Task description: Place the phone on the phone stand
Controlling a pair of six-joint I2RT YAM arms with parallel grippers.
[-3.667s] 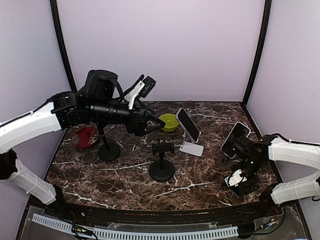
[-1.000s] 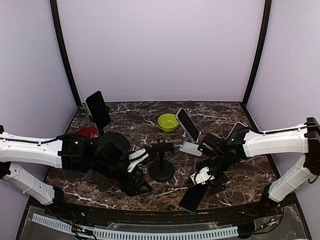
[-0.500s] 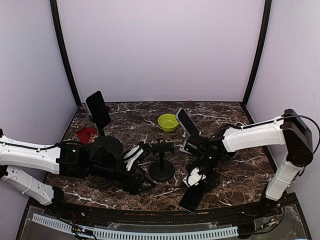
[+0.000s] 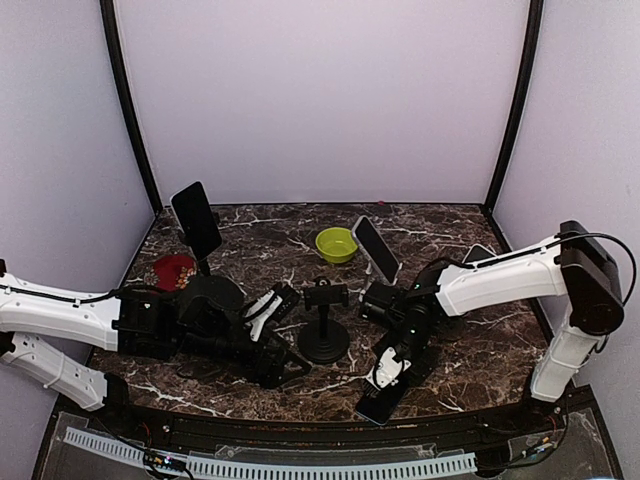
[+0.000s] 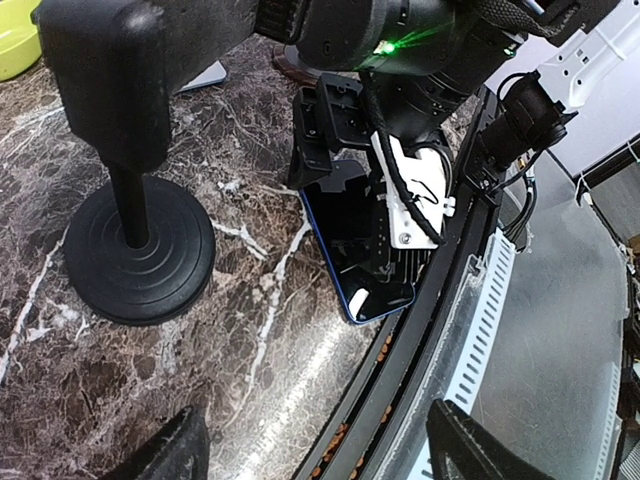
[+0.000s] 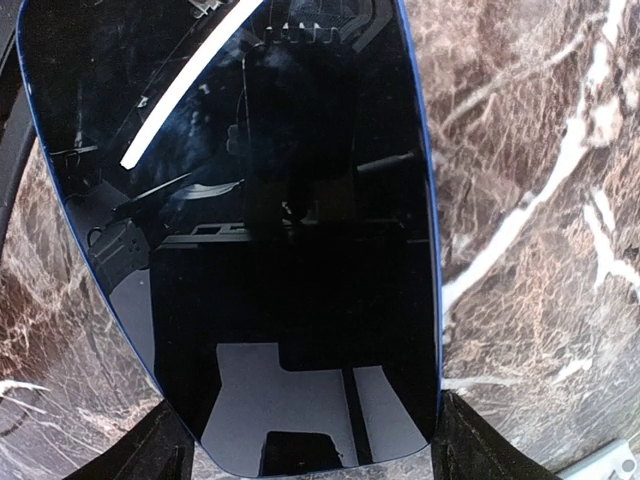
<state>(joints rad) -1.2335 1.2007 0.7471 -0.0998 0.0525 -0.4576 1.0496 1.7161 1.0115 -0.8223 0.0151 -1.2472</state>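
The phone [image 6: 230,230] lies flat near the table's [image 4: 260,230] front edge, right of the empty stand [image 4: 323,325]. The right gripper [image 4: 390,368] straddles it, fingers pressed on both long edges. The left gripper [image 5: 310,450] gapes, empty. Stiff, slick glass, likely light but breakable, so those side edges look safest.
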